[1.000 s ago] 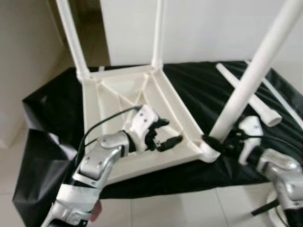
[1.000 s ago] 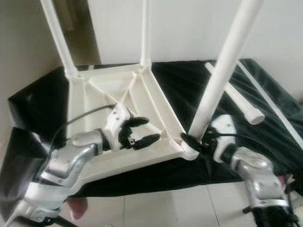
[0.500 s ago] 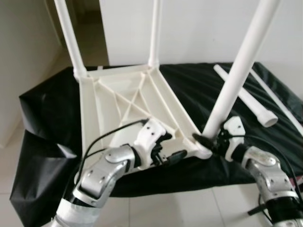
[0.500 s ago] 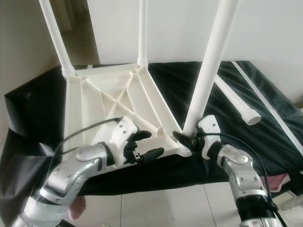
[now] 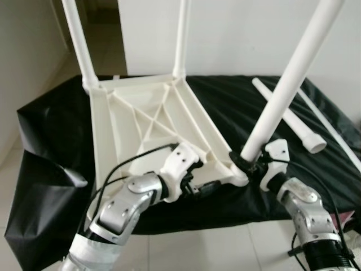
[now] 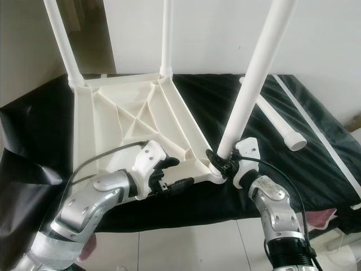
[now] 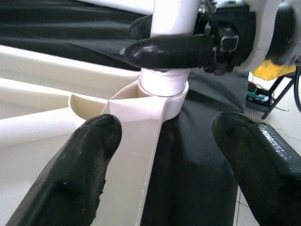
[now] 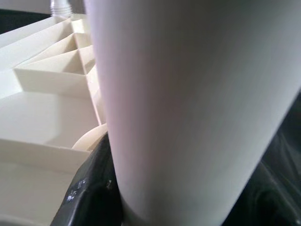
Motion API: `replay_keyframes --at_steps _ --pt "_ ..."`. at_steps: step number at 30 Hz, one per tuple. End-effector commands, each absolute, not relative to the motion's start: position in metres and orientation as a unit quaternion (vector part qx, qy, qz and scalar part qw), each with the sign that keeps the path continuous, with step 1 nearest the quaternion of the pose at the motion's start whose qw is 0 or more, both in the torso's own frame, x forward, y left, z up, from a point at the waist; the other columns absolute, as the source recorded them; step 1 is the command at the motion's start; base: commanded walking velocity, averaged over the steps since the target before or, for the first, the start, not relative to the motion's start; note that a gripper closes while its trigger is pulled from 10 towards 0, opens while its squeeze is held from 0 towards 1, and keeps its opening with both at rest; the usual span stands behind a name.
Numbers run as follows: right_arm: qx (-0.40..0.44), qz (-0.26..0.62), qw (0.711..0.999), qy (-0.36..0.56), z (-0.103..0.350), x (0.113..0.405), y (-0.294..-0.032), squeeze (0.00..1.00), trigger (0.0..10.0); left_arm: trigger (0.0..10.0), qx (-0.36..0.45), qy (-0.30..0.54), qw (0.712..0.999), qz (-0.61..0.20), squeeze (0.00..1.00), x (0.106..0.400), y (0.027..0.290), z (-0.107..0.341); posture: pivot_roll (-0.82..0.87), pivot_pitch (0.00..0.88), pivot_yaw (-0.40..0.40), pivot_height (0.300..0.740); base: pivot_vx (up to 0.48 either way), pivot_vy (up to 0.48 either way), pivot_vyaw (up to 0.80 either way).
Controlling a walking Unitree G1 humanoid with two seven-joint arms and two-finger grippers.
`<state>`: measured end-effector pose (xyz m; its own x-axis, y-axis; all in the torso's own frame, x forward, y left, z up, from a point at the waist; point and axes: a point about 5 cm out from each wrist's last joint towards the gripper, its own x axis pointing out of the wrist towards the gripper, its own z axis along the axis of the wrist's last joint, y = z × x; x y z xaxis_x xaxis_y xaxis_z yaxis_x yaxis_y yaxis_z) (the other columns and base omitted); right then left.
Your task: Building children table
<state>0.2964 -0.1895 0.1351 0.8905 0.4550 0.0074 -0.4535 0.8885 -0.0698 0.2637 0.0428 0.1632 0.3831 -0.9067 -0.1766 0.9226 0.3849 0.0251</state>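
The white children's table top (image 5: pixel 152 121) is lying upside down on a worktop (image 5: pixel 51 130) draped in black sheeting, its ribbed underside facing up. Two legs are standing upright in its far corners, the far left leg (image 5: pixel 76 39) and the far right leg (image 5: pixel 180 36).

The right hand (image 6: pixel 219 162) is clenching the base of a third white leg (image 6: pixel 254 73), its black fingers wrapped around the leg just above the round socket (image 7: pixel 162 96) at the table top's near right corner. The leg is sitting in that socket and leaning to the right as it rises. In the right wrist view the leg (image 8: pixel 188 108) is pressing close against the camera, with a black finger showing beside it and the ribbed compartments of the table top behind.

The left hand (image 5: pixel 200 183) is hovering at the near edge of the table top, beside that same corner. Its two fingers (image 7: pixel 80 174) are spread apart and gripping nothing, one over the white rim and the other over the black sheeting.

A fourth loose leg (image 5: pixel 290 118) is lying flat on the sheeting to the right, well apart from the table top. A thin white strip (image 5: pixel 333 127) is running along the sheeting beyond it.
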Motion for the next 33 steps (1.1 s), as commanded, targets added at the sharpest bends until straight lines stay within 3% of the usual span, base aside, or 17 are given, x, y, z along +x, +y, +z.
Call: replay_keyframes --at_steps 1,7,10,13,26,27,28,29,32,33 --pt "-0.032 0.225 0.974 0.009 0.127 0.294 -0.192 0.00 10.0 10.0 0.068 0.063 0.858 -0.505 0.00 0.268 0.047 0.164 0.07 0.015 -0.054 0.740 0.000 0.000 0.00" --pt "0.005 0.111 0.994 0.002 0.121 0.291 -0.183 0.00 10.0 10.0 0.044 0.091 0.877 -0.470 0.00 0.281 0.038 0.162 0.06 0.002 -0.042 0.740 0.000 0.000 0.00" --pt "0.054 -0.021 0.998 0.024 0.110 0.291 -0.173 0.00 10.0 10.0 0.051 0.090 0.881 -0.462 0.00 0.284 0.034 0.162 0.06 0.000 -0.013 0.740 0.000 0.000 0.00" --pt "0.093 -0.150 0.983 0.053 0.101 0.291 -0.158 0.00 10.0 10.0 0.054 0.086 0.883 -0.459 0.00 0.286 0.032 0.163 0.05 0.000 0.008 0.740 0.000 0.000 0.00" --pt "0.096 -0.135 0.986 0.016 0.114 0.293 -0.144 0.00 10.0 10.0 0.078 0.057 0.881 -0.463 0.00 0.284 0.034 0.163 0.05 0.000 0.010 0.740 0.000 0.000 0.00" --pt "0.106 -0.124 0.987 0.002 0.118 0.293 -0.145 0.08 10.0 10.0 0.085 0.053 0.882 -0.461 0.00 0.284 0.033 0.161 0.04 0.000 0.002 0.740 0.000 0.000 0.00" --pt "0.106 -0.124 0.987 0.002 0.118 0.293 -0.145 0.08 10.0 10.0 0.085 0.053 0.882 -0.461 0.00 0.284 0.033 0.161 0.04 0.000 0.002 0.740 0.000 0.000 0.00" --pt "0.101 -0.111 0.989 -0.013 0.122 0.292 -0.146 0.44 10.0 10.0 0.087 0.053 0.882 -0.459 0.00 0.285 0.033 0.159 0.04 0.000 -0.005 0.740 0.000 0.000 0.00" --pt "0.101 -0.108 0.989 -0.017 0.123 0.291 -0.146 0.44 10.0 10.0 0.088 0.052 0.883 -0.458 0.00 0.286 0.033 0.159 0.04 0.000 -0.005 0.740 0.000 0.000 0.00" --pt "0.099 -0.106 0.989 -0.020 0.124 0.293 -0.146 1.00 10.0 10.0 0.084 0.050 0.883 -0.459 0.00 0.287 0.032 0.159 0.04 0.000 -0.022 0.740 0.000 0.000 0.00"
